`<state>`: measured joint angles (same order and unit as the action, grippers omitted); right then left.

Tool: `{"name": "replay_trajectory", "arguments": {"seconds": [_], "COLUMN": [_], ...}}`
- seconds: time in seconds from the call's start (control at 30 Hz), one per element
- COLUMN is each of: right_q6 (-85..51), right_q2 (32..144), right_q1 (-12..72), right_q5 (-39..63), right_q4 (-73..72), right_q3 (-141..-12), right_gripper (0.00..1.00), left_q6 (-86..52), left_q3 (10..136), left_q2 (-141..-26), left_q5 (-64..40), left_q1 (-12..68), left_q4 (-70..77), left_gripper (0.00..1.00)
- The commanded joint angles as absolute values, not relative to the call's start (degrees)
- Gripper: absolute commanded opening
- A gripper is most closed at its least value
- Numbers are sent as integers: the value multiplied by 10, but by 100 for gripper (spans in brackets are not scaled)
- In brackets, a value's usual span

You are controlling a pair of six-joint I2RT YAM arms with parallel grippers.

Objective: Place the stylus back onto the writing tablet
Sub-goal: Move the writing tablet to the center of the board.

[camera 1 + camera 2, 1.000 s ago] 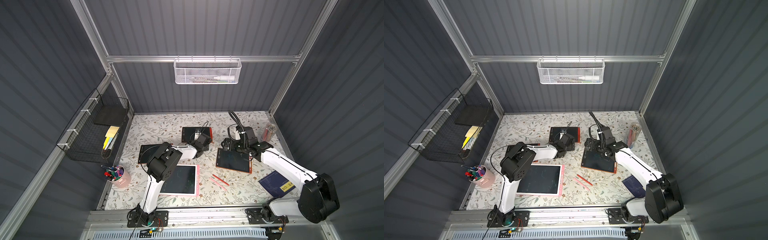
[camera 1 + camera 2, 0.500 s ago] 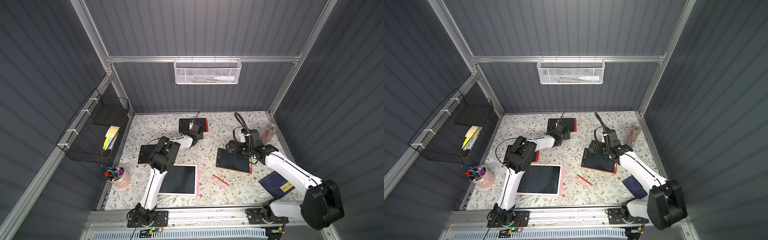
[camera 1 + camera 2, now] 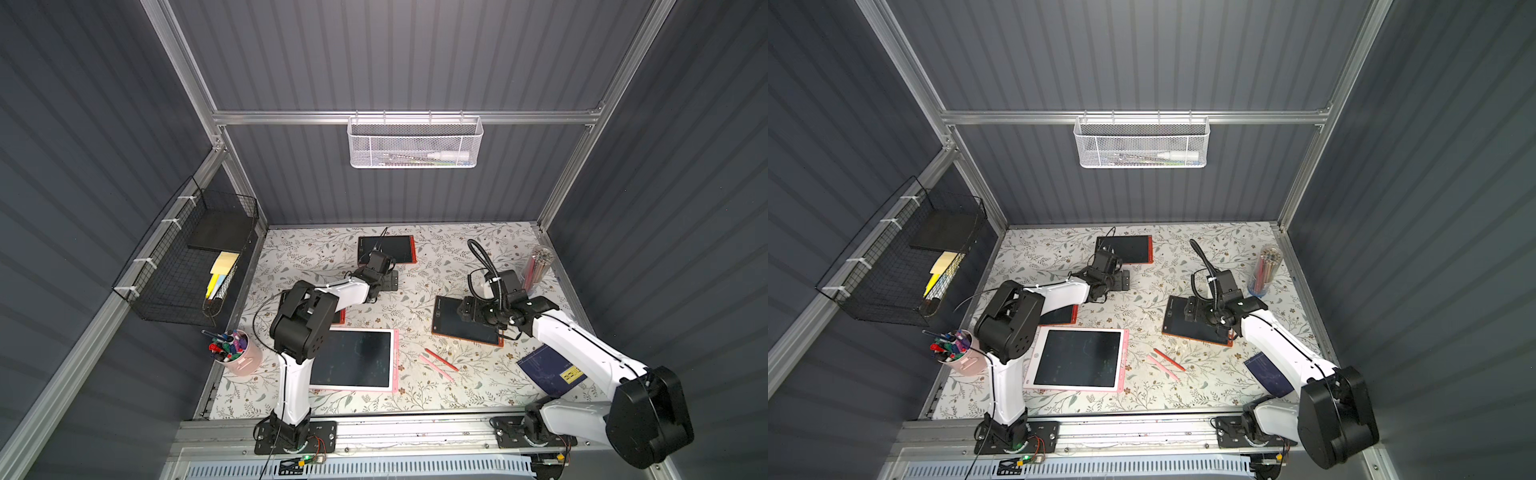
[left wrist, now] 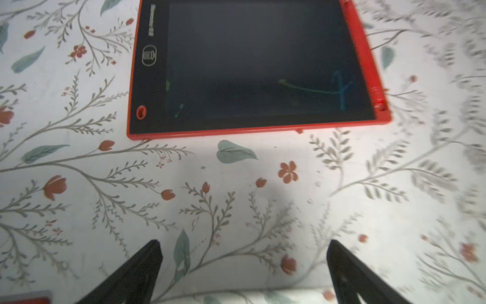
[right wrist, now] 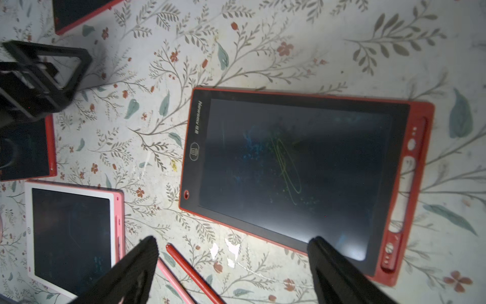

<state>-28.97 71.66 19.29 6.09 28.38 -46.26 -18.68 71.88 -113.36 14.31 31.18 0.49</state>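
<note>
A red stylus (image 3: 441, 360) (image 5: 192, 271) and a pink stylus (image 3: 434, 368) (image 5: 173, 281) lie side by side on the floral table, between a pink-framed writing tablet (image 3: 353, 361) and a red-framed writing tablet (image 3: 461, 328) (image 5: 302, 171). The slot (image 5: 406, 184) along the red tablet's edge is empty. My right gripper (image 3: 466, 309) (image 5: 234, 246) hangs open above this red tablet's near edge, the styluses just beside one fingertip, nothing held. My left gripper (image 3: 388, 280) (image 4: 244, 250) is open over bare table, in front of another red tablet (image 4: 249, 65) at the back.
A third red tablet (image 3: 340, 318) lies partly under the left arm. A pink cup of pens (image 3: 232, 353) stands front left, a clear cup of pencils (image 3: 538, 268) back right, a blue notebook (image 3: 552, 370) front right. Wire baskets (image 3: 187, 257) hang on the walls.
My right gripper has come forward over the red tablet toward the styluses. My left gripper pushed the back tablet farther away, then drew back a little. Both stay empty.
</note>
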Motion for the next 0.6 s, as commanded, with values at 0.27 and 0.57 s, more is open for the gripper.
{"name": "replay_trajectory", "arguments": {"seconds": [0.27,0.57], "right_q6": [-283,-273], "right_q2": [724,779], "right_q1": [114,45], "right_q5": [-14,65], "right_q4": [309,243], "right_q3": [-434,-418], "right_gripper": [97,97], "left_q6": [-81,-61], "left_q3": [680,631], "left_q2": [-1003,-929], "left_q5": [-44,-110], "left_q1": [316,316], "left_q4": [81,129], "left_gripper": [99,99]}}
